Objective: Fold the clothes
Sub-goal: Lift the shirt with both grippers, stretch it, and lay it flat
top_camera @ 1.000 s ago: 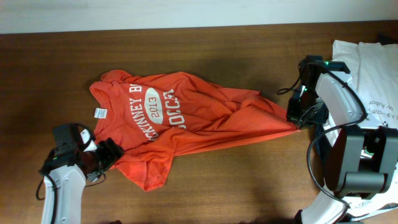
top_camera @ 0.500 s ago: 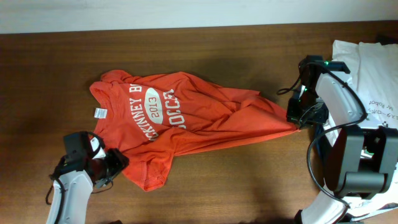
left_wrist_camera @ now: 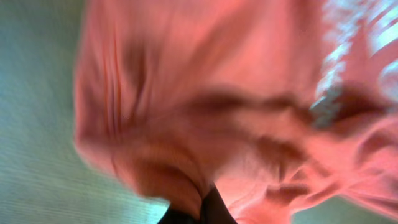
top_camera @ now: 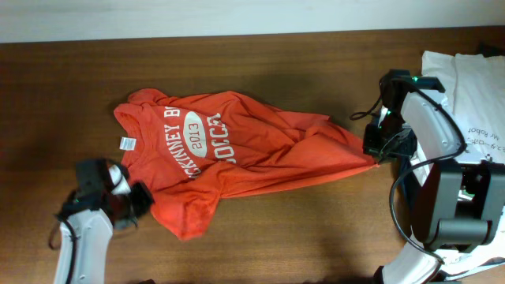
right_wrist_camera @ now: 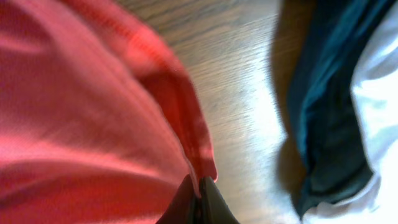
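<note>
Our left end effector [top_camera: 139, 202], pinched on the lower-left edge of the orange-red cotton T-shirt with white lettering [top_camera: 237, 150], has swung back leftward, and its wrist view is blurred by the motion. Our right end effector [top_camera: 375, 153] stays clamped on the opposite corner, so the shirt lies stretched but rumpled on the brown wooden surface [top_camera: 276, 237]. We judge folding not yet begun. A white plastic bag [top_camera: 473, 87] and a dark teal cloth [right_wrist_camera: 323, 124] crowd the right side.

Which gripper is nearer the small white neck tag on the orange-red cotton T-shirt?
Left. The left gripper holds an edge of the orange-red cotton T-shirt close by the white neck tag; the right gripper pinches the shirt's far end, across the whole garment.
</note>
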You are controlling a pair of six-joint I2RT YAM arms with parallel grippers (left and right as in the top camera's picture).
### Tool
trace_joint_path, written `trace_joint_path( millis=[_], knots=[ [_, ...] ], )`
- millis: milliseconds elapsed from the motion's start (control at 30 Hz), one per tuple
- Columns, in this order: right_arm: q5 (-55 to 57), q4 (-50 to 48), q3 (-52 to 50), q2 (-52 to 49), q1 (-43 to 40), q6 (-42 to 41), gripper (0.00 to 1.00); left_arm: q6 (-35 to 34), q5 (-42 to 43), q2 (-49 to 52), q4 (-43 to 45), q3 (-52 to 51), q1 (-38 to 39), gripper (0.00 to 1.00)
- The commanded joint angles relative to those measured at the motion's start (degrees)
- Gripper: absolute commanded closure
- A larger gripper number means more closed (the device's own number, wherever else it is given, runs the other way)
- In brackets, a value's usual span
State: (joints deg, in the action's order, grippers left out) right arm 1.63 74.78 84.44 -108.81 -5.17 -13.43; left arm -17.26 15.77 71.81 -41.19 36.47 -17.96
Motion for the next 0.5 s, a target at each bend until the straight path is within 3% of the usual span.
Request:
trace_joint_path(
  millis=[0,100,167,300,467],
  knots=[
    [-3.6,3.0,7.5,7.3,-0.1,1.2,0.96,4.1,-5.1,-0.7,-5.4,16.6,0.2,0.99],
    [-4.1,9.6,20.2,16.9,-0.1,3.1,0.96,4.1,-4.2,-0.7,-12.9,35.2,0.2,0.99],
    [-4.3,12.2,27.8,20.4,-0.1,4.2,0.96,4.1,0.0,-0.7,-15.5,44.6,0.2,0.99],
    [-4.2,14.4,43.8,25.5,-0.1,5.6,0.96,4.1,0.1,-0.8,-22.4,66.4,-3.2,0.99],
    [0.0,14.1,59.5,29.0,-0.1,5.5,0.96,4.1,-0.5,-4.4,-22.6,82.3,-5.5,0.99]
  ],
)
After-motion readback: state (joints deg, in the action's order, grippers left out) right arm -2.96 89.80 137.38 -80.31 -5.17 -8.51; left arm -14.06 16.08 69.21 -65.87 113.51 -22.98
